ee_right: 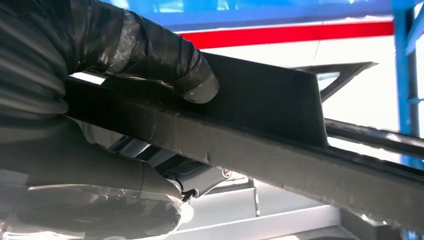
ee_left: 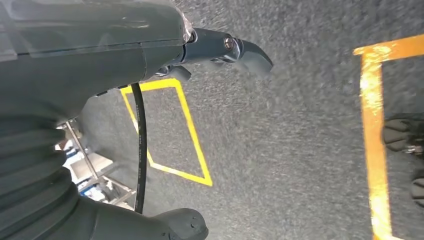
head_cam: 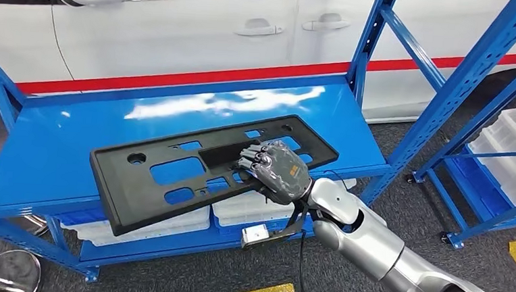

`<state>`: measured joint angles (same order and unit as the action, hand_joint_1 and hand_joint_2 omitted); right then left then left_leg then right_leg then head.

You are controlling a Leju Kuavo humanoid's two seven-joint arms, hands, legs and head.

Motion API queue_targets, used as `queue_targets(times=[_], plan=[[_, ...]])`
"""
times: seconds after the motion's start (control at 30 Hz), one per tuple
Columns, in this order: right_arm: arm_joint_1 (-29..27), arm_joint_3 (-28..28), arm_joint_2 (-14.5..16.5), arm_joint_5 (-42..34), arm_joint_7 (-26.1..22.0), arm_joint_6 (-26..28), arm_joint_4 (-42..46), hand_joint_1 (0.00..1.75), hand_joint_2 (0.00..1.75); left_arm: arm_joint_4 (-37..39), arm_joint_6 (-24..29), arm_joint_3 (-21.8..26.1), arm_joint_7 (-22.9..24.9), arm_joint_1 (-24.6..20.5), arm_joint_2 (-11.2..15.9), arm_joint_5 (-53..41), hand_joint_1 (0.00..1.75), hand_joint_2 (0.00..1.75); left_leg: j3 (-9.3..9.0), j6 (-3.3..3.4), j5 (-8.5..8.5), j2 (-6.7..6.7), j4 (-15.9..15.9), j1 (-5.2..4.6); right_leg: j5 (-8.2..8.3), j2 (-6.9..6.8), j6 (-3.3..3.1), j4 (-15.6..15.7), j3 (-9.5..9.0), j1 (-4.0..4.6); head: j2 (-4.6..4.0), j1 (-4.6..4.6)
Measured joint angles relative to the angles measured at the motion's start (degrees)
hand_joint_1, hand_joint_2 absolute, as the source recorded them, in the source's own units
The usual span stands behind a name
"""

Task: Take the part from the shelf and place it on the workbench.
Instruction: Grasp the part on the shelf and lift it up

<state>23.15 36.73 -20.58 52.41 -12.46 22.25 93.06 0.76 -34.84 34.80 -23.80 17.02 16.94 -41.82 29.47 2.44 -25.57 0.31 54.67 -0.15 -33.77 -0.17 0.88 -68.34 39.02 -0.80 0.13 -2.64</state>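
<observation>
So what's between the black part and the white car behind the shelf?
In the head view, bare glossy blue shelf top lies between the black part and the white car. The right hand grips the part's near edge.

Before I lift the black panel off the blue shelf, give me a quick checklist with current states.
1. Right hand grips the black panel, fingers over and thumb under its edge: ok.
2. Grip centred on the panel: ok, it sits near the middle.
3. Panel lifted off the blue shelf: cannot tell.
4. Shelf upright near the panel's far end: not ok, close.
5. Left hand holds nothing, hanging over the floor: ok.
6. Workbench in sight: cannot tell.
</observation>
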Motion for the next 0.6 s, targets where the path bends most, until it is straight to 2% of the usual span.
queue_targets(times=[0.03, 0.07, 0.1, 0.13, 0.17, 0.2, 0.23, 0.27, 0.33, 0.37, 0.4, 0.43, 0.5, 0.53, 0.57, 0.6], plan=[[0.04, 0.27, -0.05, 0.23, -0.03, -0.03, -0.12, 1.75, 1.75, 0.00, -0.06, 0.00, -0.03, 0.00, -0.02, -0.02, 0.00, 1.75, 0.97, -0.10, 0.52, 0.01, 0.28, 0.03, -1.18, -0.01, 0.28, -3.20, 0.54, -0.10, 0.00, 0.00], [0.07, 0.56, -0.08, 0.43, -0.04, -0.04, -0.25, 1.75, 1.75, 0.01, -0.15, 0.00, -0.06, 0.00, -0.04, -0.03, 0.00, 1.75, 2.00, -0.22, 0.99, 0.02, 0.66, 0.09, -1.01, -0.01, 0.54, -5.10, 0.39, -0.21, 0.00, 0.00], [0.13, 0.84, -0.12, 0.58, -0.04, -0.04, -0.37, 1.75, 1.75, 0.01, -0.24, 0.00, -0.08, 0.00, -0.05, -0.06, 0.00, 1.75, 3.04, -0.39, 1.39, 0.03, 1.14, 0.17, 0.26, -0.02, 0.77, -5.16, -0.65, -0.33, 0.00, 0.00], [0.26, 1.13, -0.17, 0.72, -0.04, -0.04, -0.44, 1.75, 1.75, 0.01, -0.33, 0.00, -0.10, 0.00, -0.06, -0.10, 0.00, 1.75, 4.07, -0.62, 1.72, 0.03, 1.74, 0.28, 1.96, -0.03, 0.98, -3.29, -2.63, -0.47, 0.00, 0.00], [0.50, 1.42, -0.23, 0.85, -0.04, -0.04, -0.48, 1.75, 1.75, 0.01, -0.42, 0.00, -0.11, 0.01, -0.07, -0.13, 0.00, 1.75, 5.04, -0.87, 1.96, 0.03, 2.47, 0.36, 3.04, -0.04, 1.15, 0.05, -5.34, -0.66, 0.00, 0.00], [0.83, 1.68, -0.27, 0.98, -0.04, -0.04, -0.49, 1.75, 1.75, 0.01, -0.48, 0.00, -0.12, 0.01, -0.09, -0.16, 0.00, 1.75, 5.95, -1.15, 2.13, 0.03, 3.29, 0.35, 3.11, -0.01, 1.16, 3.99, -8.11, -0.65, 0.00, 0.00], [1.15, 1.96, -0.31, 1.08, -0.04, -0.04, -0.49, 1.75, 1.75, 0.01, -0.53, 0.00, -0.13, 0.02, -0.09, -0.17, 0.00, 1.75, 6.63, -1.50, 2.36, 0.03, 3.96, 0.30, 2.68, 0.05, 0.90, 7.08, -10.12, -0.59, 0.00, 0.01], [1.42, 2.20, -0.36, 1.13, -0.04, -0.04, -0.50, 1.75, 1.75, 0.01, -0.57, 0.00, -0.15, 0.06, -0.07, -0.18, 0.00, 1.75, 7.10, -1.87, 2.64, 0.01, 4.41, 0.22, 2.01, 0.11, 0.51, 9.07, -11.25, -0.48, 0.00, 0.03], [1.65, 2.62, -0.44, 1.17, -0.03, -0.05, -0.52, 1.75, 1.75, 0.01, -0.63, 0.00, -0.17, 0.22, 0.04, -0.19, 0.00, 1.75, 7.54, -2.63, 3.41, -0.05, 4.59, 0.25, 2.11, 0.14, -0.70, 9.78, -10.98, -0.27, 0.00, 0.05], [1.74, 2.82, -0.48, 1.18, -0.03, -0.05, -0.56, 1.75, 1.75, 0.02, -0.63, 0.00, -0.17, 0.33, 0.07, -0.19, 0.00, 1.75, 7.85, -2.97, 3.08, -0.09, 4.86, 0.39, 2.62, 0.02, -1.27, 9.81, -10.53, -0.29, 0.00, 0.05], [1.81, 3.01, -0.49, 1.19, -0.03, -0.06, -0.59, 1.75, 1.75, 0.02, -0.63, 0.00, -0.17, 0.41, 0.08, -0.19, 0.00, 1.75, 8.33, -3.26, 1.74, -0.12, 5.77, 0.54, 3.24, -0.11, -1.84, 9.87, -9.97, -0.33, 0.00, 0.05], [1.87, 3.16, -0.50, 1.21, -0.04, -0.07, -0.62, 1.75, 1.75, 0.03, -0.63, 0.00, -0.17, 0.49, 0.08, -0.19, 0.00, 1.75, 8.99, -3.55, -0.64, -0.13, 7.67, 0.66, 3.91, -0.24, -2.32, 9.93, -9.30, -0.40, 0.00, 0.05], [1.93, 3.34, -0.54, 1.26, -0.03, -0.07, -0.63, 1.75, 1.75, 0.03, -0.64, 0.00, -0.17, 0.51, 0.07, -0.19, 0.00, 1.75, 10.48, -4.00, -6.52, -0.13, 14.11, 0.82, 5.19, -0.31, -2.73, 9.84, -7.80, -0.34, 0.00, 0.05], [1.93, 3.43, -0.58, 1.28, 0.04, -0.07, -0.64, 1.75, 1.75, 0.03, -0.66, 0.00, -0.17, 0.50, 0.07, -0.19, 0.00, 1.75, 10.88, -4.15, -8.22, -0.13, 17.42, 0.86, 5.81, -0.31, -2.75, 9.75, -6.96, -0.27, 0.00, 0.05], [1.92, 3.54, -0.61, 1.29, 0.13, -0.07, -0.64, 1.75, 1.75, 0.03, -0.68, 0.00, -0.17, 0.48, 0.07, -0.19, 0.00, 1.75, 10.73, -4.21, -8.55, -0.12, 19.66, 0.88, 6.40, -0.31, -2.72, 9.62, -6.10, -0.19, 0.00, 0.05], [1.93, 3.67, -0.66, 1.29, 0.22, -0.07, -0.64, 1.75, 1.75, 0.03, -0.71, 0.00, -0.19, 0.47, 0.07, -0.19, 0.00, 1.75, 9.74, -4.15, -7.58, -0.13, 20.19, 0.88, 6.98, -0.32, -2.67, 9.47, -5.20, -0.10, 0.00, 0.05]])
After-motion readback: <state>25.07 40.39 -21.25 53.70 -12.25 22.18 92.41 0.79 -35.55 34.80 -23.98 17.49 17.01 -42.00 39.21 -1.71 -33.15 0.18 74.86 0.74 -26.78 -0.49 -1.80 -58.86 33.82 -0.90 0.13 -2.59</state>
